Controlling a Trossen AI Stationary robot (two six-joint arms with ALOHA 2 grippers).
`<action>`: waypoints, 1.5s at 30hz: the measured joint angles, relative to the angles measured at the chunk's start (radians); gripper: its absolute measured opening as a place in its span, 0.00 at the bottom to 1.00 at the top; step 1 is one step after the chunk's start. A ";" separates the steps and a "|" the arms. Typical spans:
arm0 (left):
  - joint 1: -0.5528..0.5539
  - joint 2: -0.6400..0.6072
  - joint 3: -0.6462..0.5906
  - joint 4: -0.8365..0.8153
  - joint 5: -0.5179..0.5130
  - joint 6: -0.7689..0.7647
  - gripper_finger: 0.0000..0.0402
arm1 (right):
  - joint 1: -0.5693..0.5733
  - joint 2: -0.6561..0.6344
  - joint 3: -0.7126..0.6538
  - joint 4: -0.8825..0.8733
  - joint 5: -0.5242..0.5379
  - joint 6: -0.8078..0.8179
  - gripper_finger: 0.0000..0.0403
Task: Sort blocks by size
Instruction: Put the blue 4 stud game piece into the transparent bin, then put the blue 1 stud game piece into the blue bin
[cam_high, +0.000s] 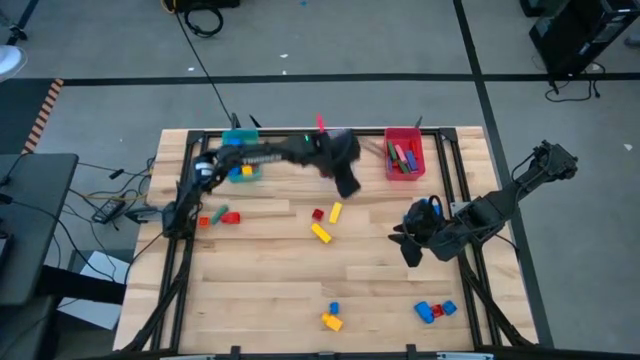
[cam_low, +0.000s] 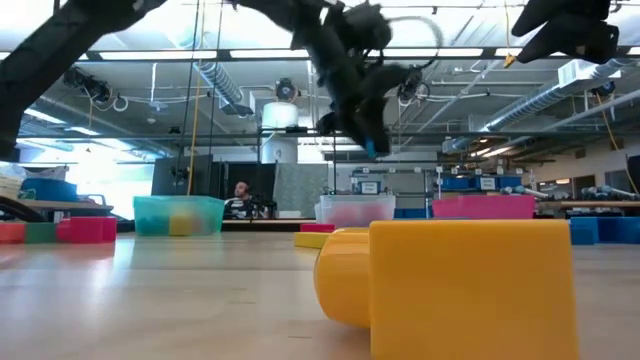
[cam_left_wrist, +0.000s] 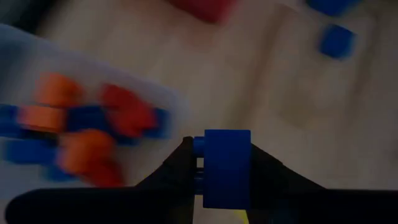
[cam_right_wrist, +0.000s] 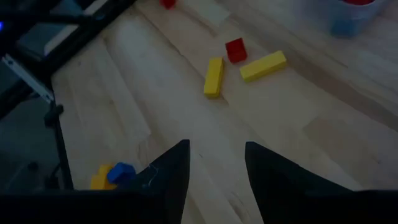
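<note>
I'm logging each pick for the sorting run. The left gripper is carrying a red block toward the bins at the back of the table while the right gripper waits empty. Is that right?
Not quite: the block clamped in the left gripper is blue, not red, as the left wrist view shows. The rest holds: the right gripper waits open and empty over bare table.

Light wood table (cam_high: 260, 290) with a black frame; teal bin (cam_high: 240, 150), clear bin and red bin (cam_high: 404, 154) along the back, loose blocks (cam_high: 322, 222) scattered mid-table and up front.
</note>
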 joint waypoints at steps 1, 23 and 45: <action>0.026 0.002 0.000 0.004 0.000 0.015 0.23 | -0.003 0.000 0.000 0.000 0.012 0.010 0.42; 0.188 0.005 0.000 0.052 -0.117 0.247 0.40 | -0.154 0.000 0.000 0.000 0.084 0.071 0.42; -0.029 -0.015 -0.001 0.016 -0.100 0.083 0.48 | -0.159 0.000 0.002 0.017 -0.038 0.054 0.41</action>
